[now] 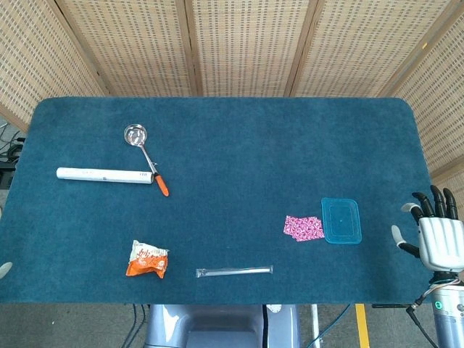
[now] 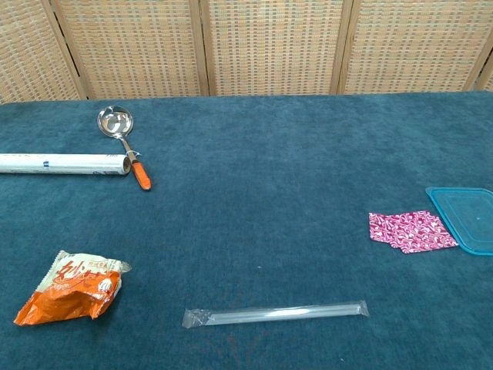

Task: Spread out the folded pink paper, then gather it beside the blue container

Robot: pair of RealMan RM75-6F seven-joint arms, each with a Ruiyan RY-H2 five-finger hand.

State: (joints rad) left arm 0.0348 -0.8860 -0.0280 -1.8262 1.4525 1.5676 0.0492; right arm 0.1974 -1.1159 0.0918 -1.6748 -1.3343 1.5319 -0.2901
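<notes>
Head view: pink paper (image 1: 303, 228) touching blue container (image 1: 341, 220), nothing inside.

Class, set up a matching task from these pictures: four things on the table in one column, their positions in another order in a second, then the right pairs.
Things:
1. pink paper
2. ladle
3. snack bag
4. right hand

Places:
A. off the table's right edge, holding nothing
B. touching the blue container's left side
C. near edge, left
D. by the white roll

Pairs: 1-B, 2-D, 3-C, 4-A
</notes>
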